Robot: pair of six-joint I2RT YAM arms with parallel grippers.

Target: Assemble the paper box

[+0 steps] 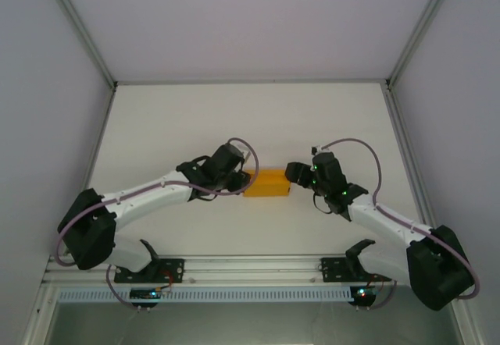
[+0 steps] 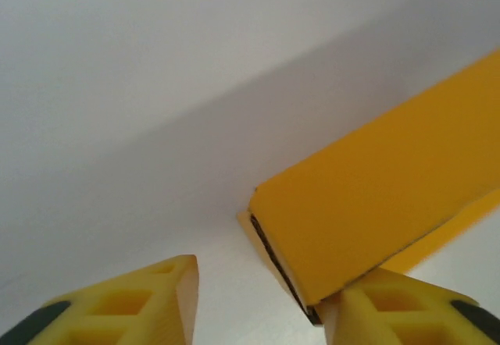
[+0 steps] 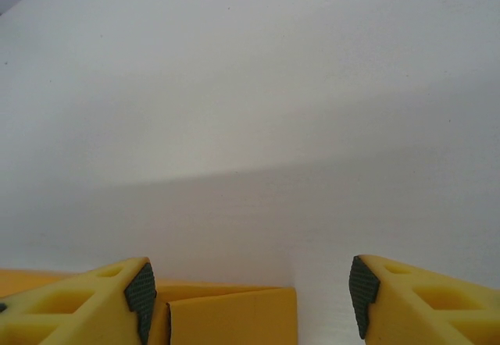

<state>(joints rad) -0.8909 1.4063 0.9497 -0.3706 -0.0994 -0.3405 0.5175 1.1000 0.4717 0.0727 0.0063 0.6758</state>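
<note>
The box (image 1: pixel 266 183) lies flat on the white table (image 1: pixel 234 119), near its middle, between the two arms. The left pincer (image 1: pixel 245 176) is at the box's left end and the right pincer (image 1: pixel 293 173) at its right end. In the left wrist view, the left pincer (image 2: pixel 264 286) stands wide: one finger (image 2: pixel 398 314) touches the box's near corner (image 2: pixel 375 204), and the other finger (image 2: pixel 156 306) is well apart from it over bare table. In the right wrist view, the right pincer (image 3: pixel 250 282) is also wide, holding nothing. The box end (image 3: pixel 230 314) sits between its fingers, just beside one pad (image 3: pixel 141 286) and clear of the other (image 3: pixel 361 282).
</note>
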